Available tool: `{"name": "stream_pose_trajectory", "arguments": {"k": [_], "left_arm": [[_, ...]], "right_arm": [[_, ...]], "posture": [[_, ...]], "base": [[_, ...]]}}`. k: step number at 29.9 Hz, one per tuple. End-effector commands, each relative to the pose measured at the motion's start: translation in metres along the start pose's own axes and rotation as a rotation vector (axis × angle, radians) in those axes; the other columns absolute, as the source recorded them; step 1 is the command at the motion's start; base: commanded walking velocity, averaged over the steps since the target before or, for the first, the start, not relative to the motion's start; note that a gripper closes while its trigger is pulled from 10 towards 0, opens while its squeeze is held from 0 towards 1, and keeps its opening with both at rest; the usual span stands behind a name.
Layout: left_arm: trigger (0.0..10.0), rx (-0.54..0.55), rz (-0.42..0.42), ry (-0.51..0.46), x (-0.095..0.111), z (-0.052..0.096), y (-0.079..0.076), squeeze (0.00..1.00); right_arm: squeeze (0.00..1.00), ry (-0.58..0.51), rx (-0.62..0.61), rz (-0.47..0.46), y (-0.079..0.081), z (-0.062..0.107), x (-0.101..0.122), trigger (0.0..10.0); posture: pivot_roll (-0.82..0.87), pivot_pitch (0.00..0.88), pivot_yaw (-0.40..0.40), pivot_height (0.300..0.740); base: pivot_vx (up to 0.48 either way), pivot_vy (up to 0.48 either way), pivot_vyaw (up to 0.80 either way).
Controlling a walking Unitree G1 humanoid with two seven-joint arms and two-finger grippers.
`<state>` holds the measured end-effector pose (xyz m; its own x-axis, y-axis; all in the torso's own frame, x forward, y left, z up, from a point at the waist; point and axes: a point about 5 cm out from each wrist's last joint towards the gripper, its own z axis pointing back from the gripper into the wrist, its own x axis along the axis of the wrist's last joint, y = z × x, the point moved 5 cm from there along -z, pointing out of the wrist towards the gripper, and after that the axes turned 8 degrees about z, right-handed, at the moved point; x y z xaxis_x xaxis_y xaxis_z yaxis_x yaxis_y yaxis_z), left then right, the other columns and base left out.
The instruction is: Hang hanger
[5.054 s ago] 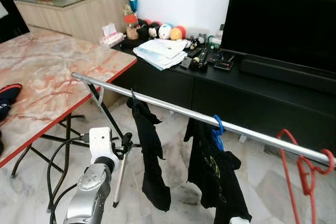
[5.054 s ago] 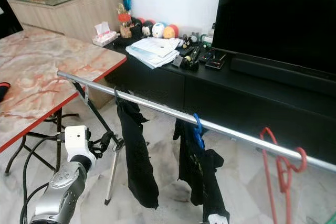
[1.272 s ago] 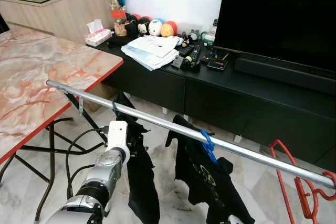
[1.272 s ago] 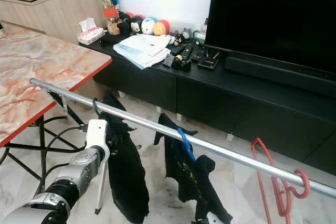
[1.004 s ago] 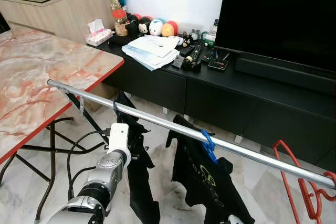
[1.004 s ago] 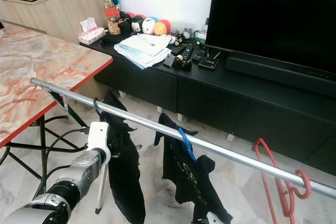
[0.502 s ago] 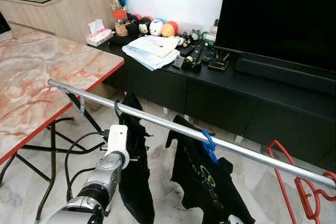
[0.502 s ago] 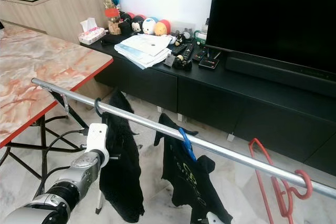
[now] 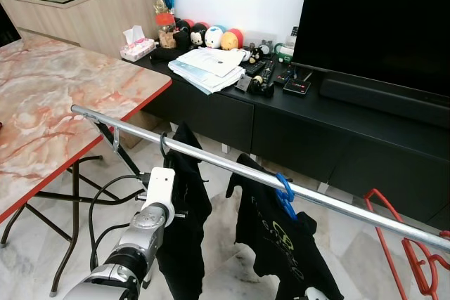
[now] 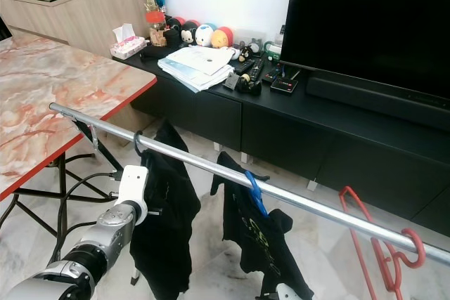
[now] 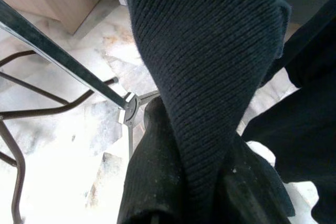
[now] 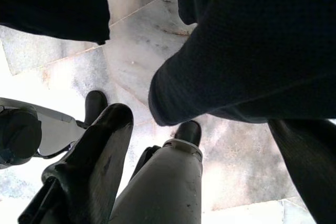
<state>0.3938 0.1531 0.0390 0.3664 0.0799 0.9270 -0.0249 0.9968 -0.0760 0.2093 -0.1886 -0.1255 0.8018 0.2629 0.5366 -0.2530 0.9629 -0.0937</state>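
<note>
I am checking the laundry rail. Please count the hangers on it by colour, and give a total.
Black hanger, carrying a black garment: 1
Blue hanger, carrying a black shirt: 1
Red hanger, carrying nothing: 1
Total on the rail: 3

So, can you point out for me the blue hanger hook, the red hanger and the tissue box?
blue hanger hook [image 9: 285, 189], left eye view, on the curve of the hook over the metal rail.
red hanger [image 10: 383, 249], right eye view, on its neck below the hook.
tissue box [image 9: 137, 50], left eye view, on the box's side.
</note>
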Motion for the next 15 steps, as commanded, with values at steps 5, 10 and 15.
{"name": "stream_pose_trajectory", "arguments": {"k": [5,10,15], "left_arm": [[0.0,-0.045,-0.057,-0.148,0.023,0.005,0.002,0.0],[0.0,-0.051,-0.059,-0.209,0.034,0.009,0.006,0.0],[0.0,-0.061,-0.073,-0.245,0.038,0.015,0.009,0.0]], "right_arm": [[0.0,-0.005,0.004,-0.005,0.002,-0.001,0.002,10.0],[0.0,-0.006,0.0,-0.006,0.002,0.0,0.001,10.0],[0.0,-0.006,-0.001,-0.007,0.002,0.0,0.001,10.0]], "posture": [[-0.06,0.07,0.082,0.74],[-0.05,0.077,0.082,0.74],[-0.05,0.079,0.084,0.74]], "base": [[0.0,0.0,0.0],[0.0,0.0,0.0],[0.0,0.0,0.0]]}}
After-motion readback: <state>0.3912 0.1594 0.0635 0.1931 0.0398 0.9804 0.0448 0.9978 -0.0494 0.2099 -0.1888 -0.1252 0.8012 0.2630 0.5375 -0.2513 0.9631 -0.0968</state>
